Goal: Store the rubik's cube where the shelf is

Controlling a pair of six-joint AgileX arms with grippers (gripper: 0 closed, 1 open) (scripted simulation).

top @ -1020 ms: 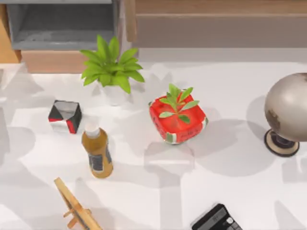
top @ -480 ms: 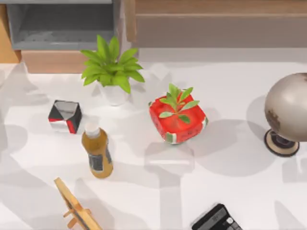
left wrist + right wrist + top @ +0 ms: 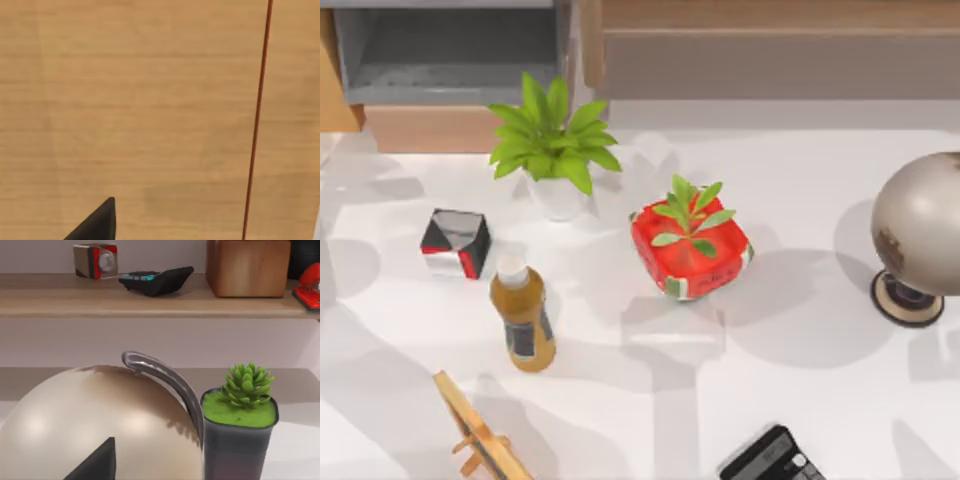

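White worktop [image 3: 800,400] strewn with objects; the shelf [image 3: 770,50] lines its far edge. Whether either claw is spread cannot be told.

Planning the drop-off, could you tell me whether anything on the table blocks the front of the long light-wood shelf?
Nothing visible does: the white table before the long light-wood shelf is bare. The green plant in a white pot and red strawberry-patterned planter stand farther out.

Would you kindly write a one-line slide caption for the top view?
Cluttered white table: red strawberry planter at centre, leafy plant, faceted box, amber bottle, globe, long shelf behind.
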